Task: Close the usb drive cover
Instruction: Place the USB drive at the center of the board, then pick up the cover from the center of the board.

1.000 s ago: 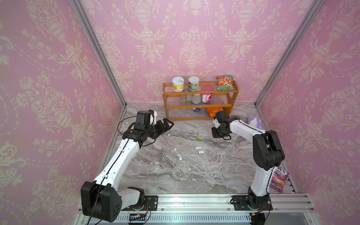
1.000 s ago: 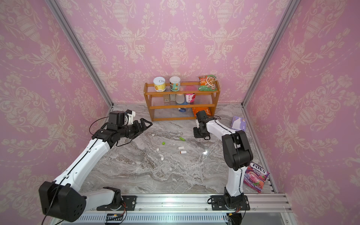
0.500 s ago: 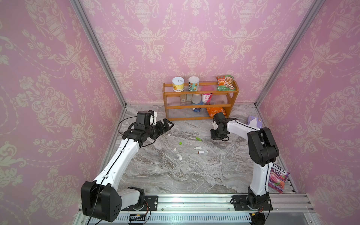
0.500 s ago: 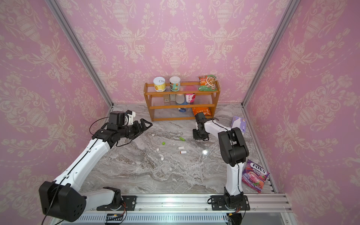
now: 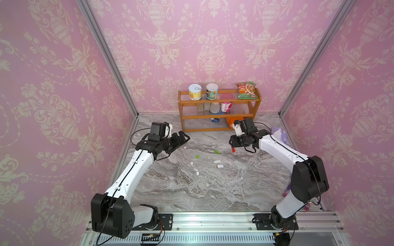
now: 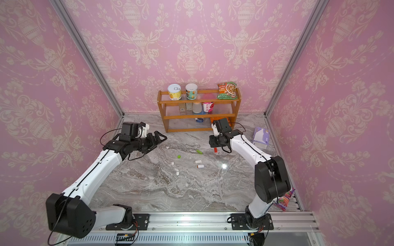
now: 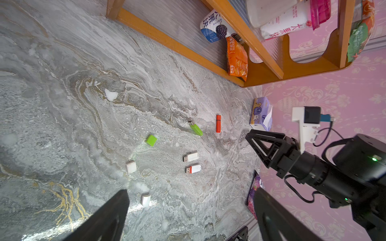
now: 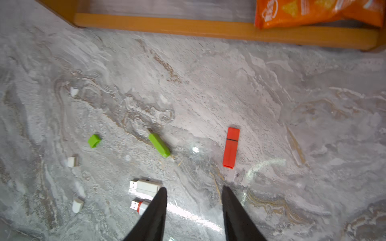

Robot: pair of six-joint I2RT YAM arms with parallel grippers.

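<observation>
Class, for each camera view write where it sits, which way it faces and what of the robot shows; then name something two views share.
Top views: high at the front, looking down over the table toward the shelf; left arm, right arm, left hand and right hand show.
Left wrist: on the left arm, looking across the table; its fingers and the right hand show.
Right wrist: on the right arm, looking down at the table; only its fingers show.
Shared: both wrist views show the red usb drive.
</observation>
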